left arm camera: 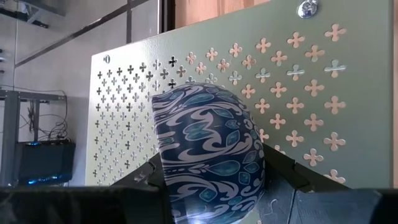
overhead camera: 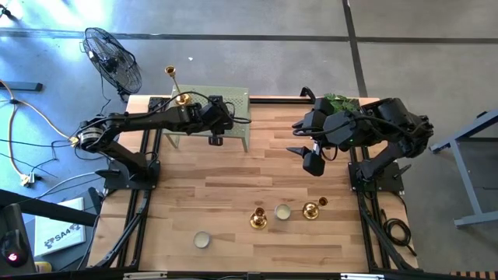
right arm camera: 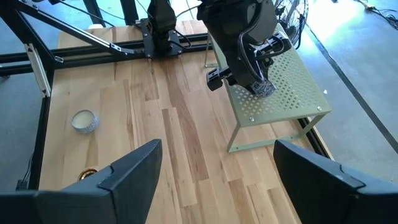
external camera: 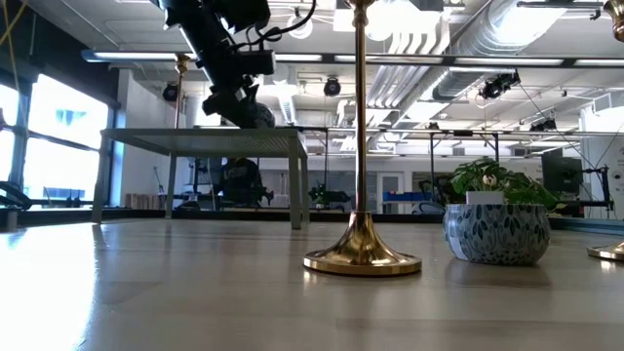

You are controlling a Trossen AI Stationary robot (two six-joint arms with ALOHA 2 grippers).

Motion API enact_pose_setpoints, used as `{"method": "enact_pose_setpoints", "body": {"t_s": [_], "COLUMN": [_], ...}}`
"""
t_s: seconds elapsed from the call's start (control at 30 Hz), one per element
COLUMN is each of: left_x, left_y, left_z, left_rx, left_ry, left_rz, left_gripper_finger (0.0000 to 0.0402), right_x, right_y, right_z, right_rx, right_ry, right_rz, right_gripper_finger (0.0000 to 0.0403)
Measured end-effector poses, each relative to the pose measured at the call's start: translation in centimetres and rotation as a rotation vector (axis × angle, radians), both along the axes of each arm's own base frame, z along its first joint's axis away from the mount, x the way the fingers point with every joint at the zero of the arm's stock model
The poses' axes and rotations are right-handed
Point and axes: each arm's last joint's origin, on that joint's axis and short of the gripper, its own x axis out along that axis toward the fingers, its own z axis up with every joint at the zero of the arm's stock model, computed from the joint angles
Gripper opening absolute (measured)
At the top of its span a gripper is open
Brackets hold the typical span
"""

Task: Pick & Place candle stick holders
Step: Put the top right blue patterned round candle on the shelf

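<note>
Brass gleamed in the high view: one tall candle stick holder (overhead camera: 173, 84) stood at the far left corner of the wooden worktop (overhead camera: 233, 167), on the green perforated stand (overhead camera: 233, 97), and two more candle stick holders (overhead camera: 258, 218) (overhead camera: 311, 209) stood near the front edge, right of centre, with a small pale cup (overhead camera: 282, 211) between them and a second small cup (overhead camera: 202, 239) further left by the front edge. A potted plant (overhead camera: 338, 102) sat at the far right corner. The left gripper (overhead camera: 216, 117) reached over the stand, and the right gripper (overhead camera: 310, 155) hung above bare wood right of the stand, well apart from every candlestick. In the low view, one holder's stem (external camera: 362, 136) rose from its domed base on the worktop, close to the camera, with the patterned plant pot (external camera: 495, 232) just to its right and the stand (external camera: 200, 141) further back, the left arm above it. In the left wrist view, the left gripper (left arm camera: 211, 186) was clamped on a blue patterned bowl (left arm camera: 208, 149), directly over the stand's perforated top (left arm camera: 298, 81). In the right wrist view, the right gripper (right arm camera: 217, 165) had its fingers spread wide with nothing between them, and beyond them lay the stand (right arm camera: 280, 87), the left arm over it, one small cup (right arm camera: 84, 121), and a sliver of a brass holder (right arm camera: 88, 175) at one finger's edge.
</note>
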Motion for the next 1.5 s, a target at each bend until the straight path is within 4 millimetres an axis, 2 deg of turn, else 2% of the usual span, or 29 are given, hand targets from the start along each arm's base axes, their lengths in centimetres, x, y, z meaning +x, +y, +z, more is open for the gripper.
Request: {"method": "enact_pose_setpoints", "body": {"t_s": [0.47, 1.5], "left_x": [-0.01, -0.32], "left_y": [0.03, -0.22], "left_z": [0.01, -0.18], "left_rx": [0.014, 0.097], "left_ry": [0.004, 0.156], "left_rz": [0.012, -0.106], "left_gripper_finger": [0.0147, 0.0147], "right_x": [0.0, -0.05], "right_y": [0.0, -0.02], "right_z": [0.0, -0.04], "right_rx": [-0.001, 0.012], "right_ry": [0.0, 0.002], "right_rz": [-0.001, -0.013], "right_gripper_finger": [0.0303, 0.0303]}}
